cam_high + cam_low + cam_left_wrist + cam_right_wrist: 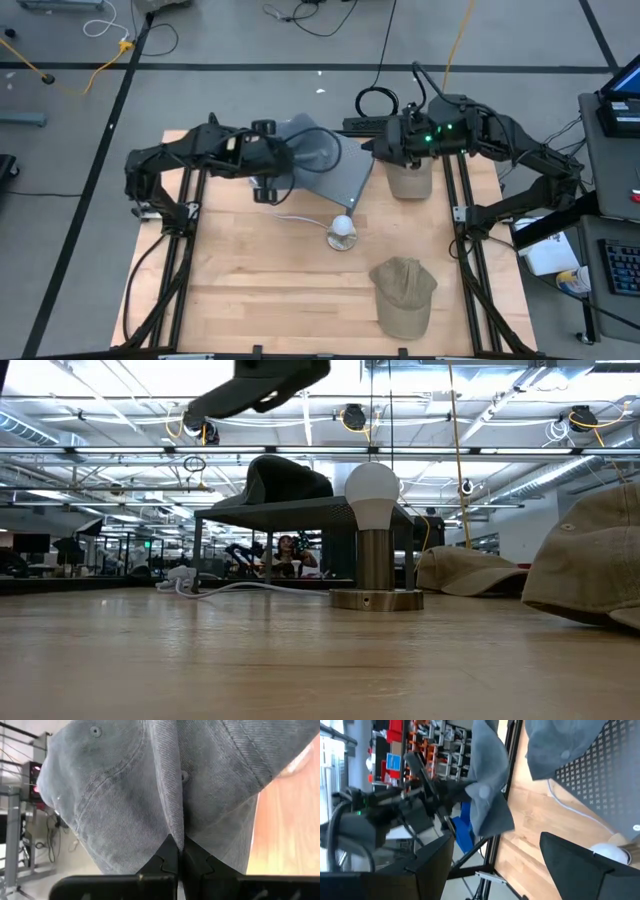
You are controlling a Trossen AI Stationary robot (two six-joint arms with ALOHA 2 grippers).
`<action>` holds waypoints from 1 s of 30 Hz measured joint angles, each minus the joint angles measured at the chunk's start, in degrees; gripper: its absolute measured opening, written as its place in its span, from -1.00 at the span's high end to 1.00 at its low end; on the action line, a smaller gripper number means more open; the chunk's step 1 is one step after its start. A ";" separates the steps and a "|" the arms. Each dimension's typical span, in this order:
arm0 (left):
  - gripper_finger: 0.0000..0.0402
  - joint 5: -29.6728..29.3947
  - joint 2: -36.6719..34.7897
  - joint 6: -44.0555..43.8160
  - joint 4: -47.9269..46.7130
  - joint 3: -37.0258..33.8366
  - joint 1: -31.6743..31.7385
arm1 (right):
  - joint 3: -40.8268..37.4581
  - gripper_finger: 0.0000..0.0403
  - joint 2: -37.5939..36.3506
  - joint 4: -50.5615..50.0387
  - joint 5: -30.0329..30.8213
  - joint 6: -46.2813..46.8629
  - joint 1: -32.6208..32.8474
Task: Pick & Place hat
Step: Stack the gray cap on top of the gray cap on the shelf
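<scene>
Hat [150,795], the grey one, is clamped between the left gripper [179,851] fingers [161,861], which are pressed together on a fold of its denim; the cloth bulges out to both sides of the fingertips. From above, that gripper [268,160] sits over the back left part of the table [260,290], with the grey hat [315,148] just beyond its fingers, over the grey stand [340,178]. In the low view a dark hat [285,477] rests on top of the stand [300,512].

The right gripper [392,142] hangs at the back right, above a tan hat [408,180] lying on the table well below its body. Its two fingers [580,870] stand wide apart with nothing between them.

A second tan cap [404,293] lies on the front right of the table, well apart from both grippers. A bulb lamp [342,232] stands near the middle, between that cap and the stand, with a white cord [298,216] running from it towards the left gripper's side.
</scene>
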 joint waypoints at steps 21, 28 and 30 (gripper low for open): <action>1.00 -5.91 1.09 11.08 18.80 0.87 -0.60 | -0.07 -0.45 6.45 15.34 -6.22 3.37 -3.03; 1.00 -5.88 1.09 11.07 18.38 0.87 -0.58 | -0.04 -0.28 6.45 16.84 -6.27 2.87 -2.99; 1.00 -5.86 1.09 11.13 19.17 0.87 -0.58 | -0.04 -0.16 6.47 16.91 -6.45 2.97 -2.86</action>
